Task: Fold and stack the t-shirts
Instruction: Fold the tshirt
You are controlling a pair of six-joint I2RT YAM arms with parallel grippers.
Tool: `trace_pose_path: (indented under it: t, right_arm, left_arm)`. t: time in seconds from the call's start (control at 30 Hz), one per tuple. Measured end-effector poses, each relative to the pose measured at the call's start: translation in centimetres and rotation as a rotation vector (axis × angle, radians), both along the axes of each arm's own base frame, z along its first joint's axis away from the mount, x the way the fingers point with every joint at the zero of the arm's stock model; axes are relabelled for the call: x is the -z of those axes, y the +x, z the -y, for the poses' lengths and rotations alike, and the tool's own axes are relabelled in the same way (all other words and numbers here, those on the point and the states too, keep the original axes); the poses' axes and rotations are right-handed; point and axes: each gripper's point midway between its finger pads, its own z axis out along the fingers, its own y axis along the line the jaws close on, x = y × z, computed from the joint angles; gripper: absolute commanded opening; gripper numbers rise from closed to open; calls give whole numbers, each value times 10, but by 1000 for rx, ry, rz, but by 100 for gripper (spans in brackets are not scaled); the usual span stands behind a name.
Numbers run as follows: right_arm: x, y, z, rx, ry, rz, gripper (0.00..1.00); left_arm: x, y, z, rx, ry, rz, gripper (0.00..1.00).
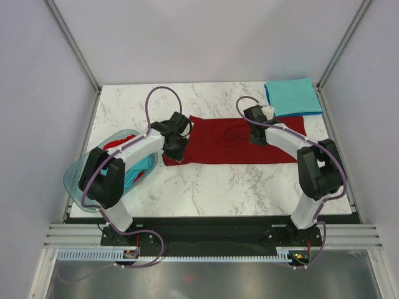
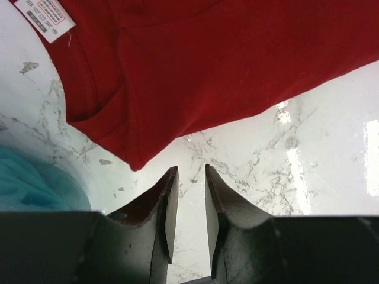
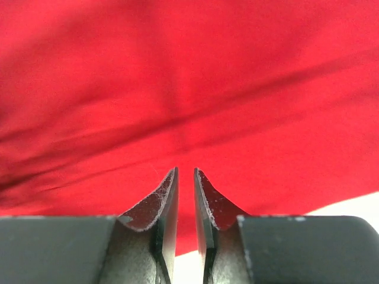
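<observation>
The dark red t-shirt (image 1: 237, 140), spread as a long flat band close beside the basin (image 1: 78, 184), is best pinched at both ends together, so that the fold is kept straight. Its soft cloth is lightly wrinkled, and a white neck label (image 2: 46, 16) is seen at the end nearest the basin. The left gripper (image 2: 190, 168) is placed just off that corner and the right gripper (image 3: 185, 170) over the middle of the half far from the basin, both parted only narrowly and holding nothing.
</observation>
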Motion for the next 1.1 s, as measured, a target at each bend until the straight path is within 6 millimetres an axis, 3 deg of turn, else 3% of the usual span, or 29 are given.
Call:
trace_pose_path:
  t: [0.13,0.23,0.4,0.63,0.87,0.97,1.1]
  right_arm:
    - [17,-24,52,126,-10,-67,23]
    - [33,-40,77,186,-20,-125,23]
    - [43,-49,108,267,-5,-150,22]
    - [43,-54,139,354,11,-116,23]
    - [38,-75,142,342,23,-135,31]
    - [29,-76,136,315,54,-128,36]
    - [9,-67,115,233,128,-73,42]
  left_arm:
    - [13,-2,-1,-12,42,-14,31]
    - [27,-1,-5,-34,86,-28,31]
    - [54,-5,-23,-66,190,-61,31]
    - [53,-3,-31,-93,228,-15,31]
    - [45,-12,-40,-100,252,-25,35]
    - [22,-14,-34,-94,193,0,36]
    - [-20,-2,-6,-68,34,61,35]
